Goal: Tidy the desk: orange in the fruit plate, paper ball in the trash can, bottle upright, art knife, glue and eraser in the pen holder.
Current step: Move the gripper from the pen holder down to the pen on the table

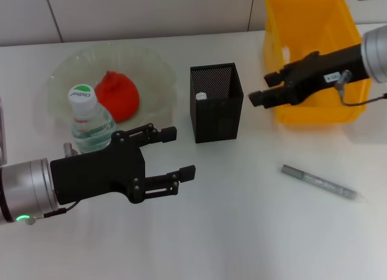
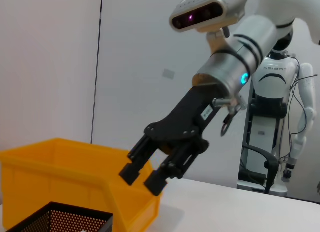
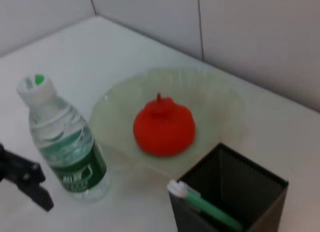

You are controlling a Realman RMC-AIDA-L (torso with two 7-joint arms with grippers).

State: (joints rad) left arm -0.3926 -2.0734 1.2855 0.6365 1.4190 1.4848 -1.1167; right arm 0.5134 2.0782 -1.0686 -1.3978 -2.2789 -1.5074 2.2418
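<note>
The bottle (image 1: 91,120) stands upright at the front edge of the fruit plate (image 1: 151,57), which holds the orange (image 1: 118,95). The pen holder (image 1: 216,101) holds the art knife (image 1: 201,96), also seen in the right wrist view (image 3: 205,204). The glue (image 1: 317,182) lies on the desk (image 1: 242,231) at the right. My left gripper (image 1: 180,153) is open and empty, just right of the bottle. My right gripper (image 1: 261,89) is open and empty between the pen holder and the trash can (image 1: 314,56). Eraser and paper ball are out of view.
The left wrist view shows my right gripper (image 2: 141,177) beside the trash can (image 2: 65,162) and above the pen holder (image 2: 60,219). The right wrist view shows the bottle (image 3: 65,147), orange (image 3: 164,128), plate (image 3: 220,106) and pen holder (image 3: 250,187).
</note>
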